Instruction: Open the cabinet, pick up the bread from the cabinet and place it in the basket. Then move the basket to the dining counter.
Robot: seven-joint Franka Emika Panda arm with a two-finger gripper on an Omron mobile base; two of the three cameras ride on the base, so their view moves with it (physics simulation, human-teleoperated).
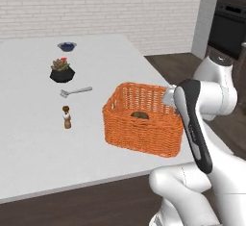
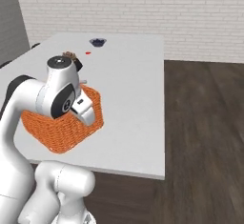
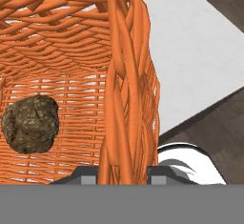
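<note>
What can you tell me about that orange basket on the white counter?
The basket is orange woven wicker, rectangular, with slightly flared sides and cut-out handle holes. It sits upright near the edge of the white counter. A small brown lump of bread lies inside on its bottom. The gripper straddles one side wall at the rim, a finger on each side.

The orange rectangular woven wicker basket [image 1: 142, 121] shows rough, matt plaited strands. Inside it, the small brown rounded bread lump [image 3: 30, 123] looks coarse and crusty. The broad white desk [image 1: 33, 143] under the basket is smooth and matt; beside it, dark wooden plank floor [image 2: 205, 137].
</note>
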